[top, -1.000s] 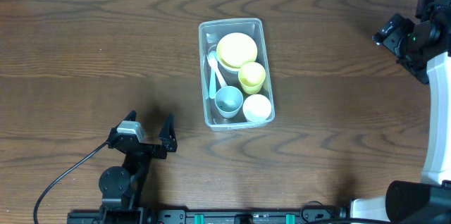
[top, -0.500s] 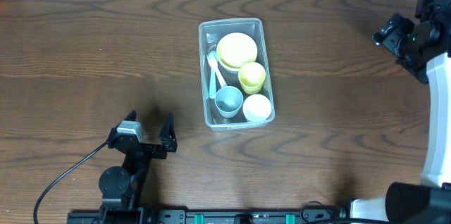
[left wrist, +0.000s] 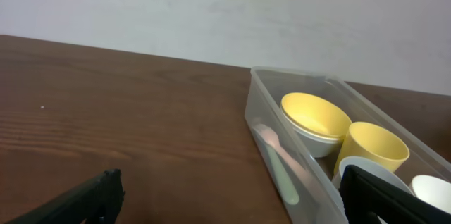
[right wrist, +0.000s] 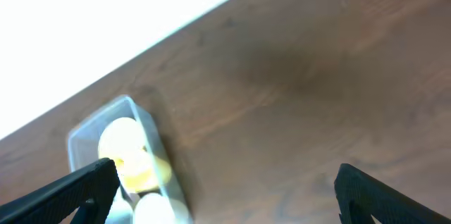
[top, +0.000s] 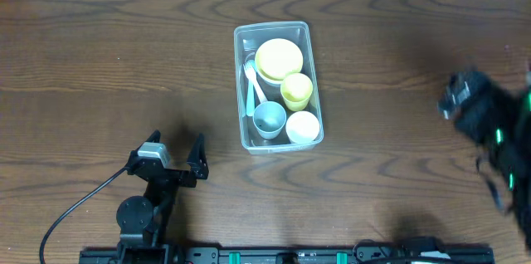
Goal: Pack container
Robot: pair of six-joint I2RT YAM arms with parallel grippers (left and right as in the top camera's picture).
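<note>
**Q:** What had changed since a moment before?

**A:** My right gripper. It had been up at the far right corner of the table. By this moment it had swung down the right edge toward the near side, and from overhead it was only a dark blur. My left gripper and the container had not shifted.

**Q:** Could you tell how your fingers stood, with that blur?

**A:** Not from overhead. My right wrist camera showed what the overhead hid: both fingers stood wide apart at the lower corners, with nothing between them. My left fingers were spread apart too, empty, near the front edge at the left.

**Q:** And the container?

**A:** It sat in the middle of the table, well apart from both grippers, with its long side running away from me. Inside, a yellow bowl lay at the far end, and a yellow cup stood just beside it. A blue-grey cup and a white cup stood side by side at the near end. Pale spoons lay along the left wall.

**Q:** Did the left wrist view add anything?

**A:** Yes. From low down it showed the yellow bowl nested in a white bowl.
</note>
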